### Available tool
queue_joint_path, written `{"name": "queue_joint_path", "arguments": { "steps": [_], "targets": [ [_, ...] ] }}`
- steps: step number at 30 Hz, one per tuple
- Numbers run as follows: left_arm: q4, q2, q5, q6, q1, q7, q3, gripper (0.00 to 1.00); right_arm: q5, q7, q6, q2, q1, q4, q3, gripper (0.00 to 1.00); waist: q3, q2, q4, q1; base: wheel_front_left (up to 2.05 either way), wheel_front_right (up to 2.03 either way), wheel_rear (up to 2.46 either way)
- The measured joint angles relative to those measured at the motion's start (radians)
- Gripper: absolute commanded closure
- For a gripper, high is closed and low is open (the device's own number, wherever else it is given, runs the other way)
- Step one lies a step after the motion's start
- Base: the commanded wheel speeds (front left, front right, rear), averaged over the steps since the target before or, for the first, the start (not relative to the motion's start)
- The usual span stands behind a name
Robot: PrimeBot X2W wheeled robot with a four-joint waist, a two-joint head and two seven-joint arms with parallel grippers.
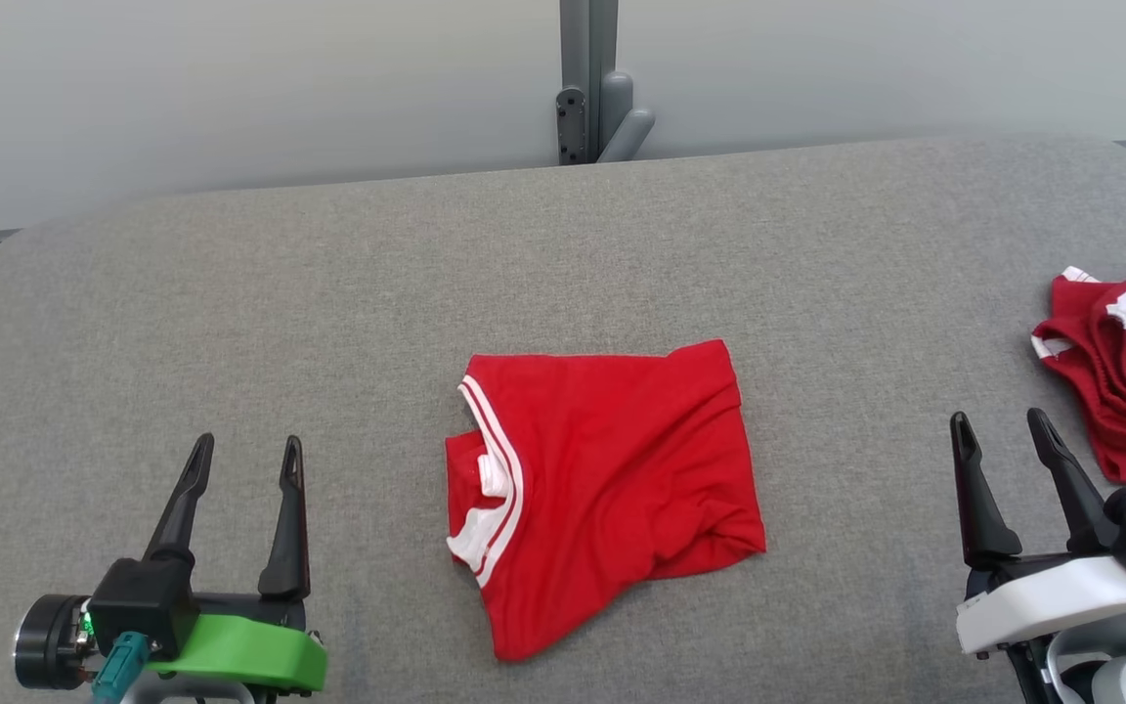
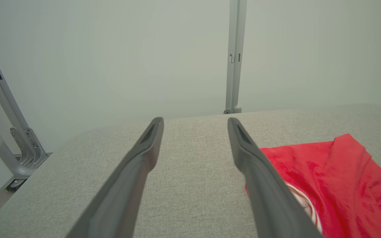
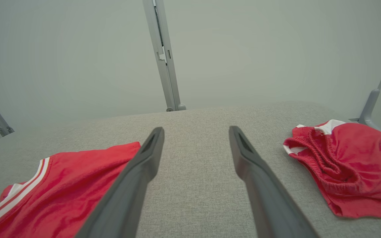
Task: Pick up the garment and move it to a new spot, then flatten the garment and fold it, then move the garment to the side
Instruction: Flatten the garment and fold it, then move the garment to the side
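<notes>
Left gripper (image 1: 246, 447) and right gripper (image 1: 998, 418) wide, empty; red shirt (image 1: 612, 489) looks only loosely doubled over, centred; sideways move apparently outstanding.

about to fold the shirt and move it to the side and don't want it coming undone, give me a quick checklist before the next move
1. Left pincer open and empty: ok.
2. Right pincer open and empty: ok.
3. Both pincers apart from the red shirt, nothing snagged: ok.
4. Shirt folded into one compact block: not ok, a corner sticks out and its lower edge is rumpled.
5. Free room on the grey padded table to the robot's left: ok. Right side: not ok, crumpled red shorts lie there.
6. Hidden under-layers lying flat: cannot tell.
</notes>
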Motion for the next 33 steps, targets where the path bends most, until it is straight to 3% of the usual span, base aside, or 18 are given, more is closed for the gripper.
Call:
{"name": "queue_joint_path", "arguments": {
  "steps": [20,33],
  "targets": [
    [-0.001,0.005,-0.011,0.011,-0.004,0.003,-0.01,0.0,0.005,0.012,0.0,-0.002,-0.002,0.03,-0.002,0.0,0.001,0.0,0.019,0.0,0.0,0.0,0.0],
    [-0.001,-0.022,-0.015,-0.001,-0.137,-0.03,-0.045,0.0,0.06,0.03,0.0,-0.049,-0.138,0.258,0.08,0.0,0.08,0.0,0.136,0.0,0.0,0.0,0.0]
  ]
}}
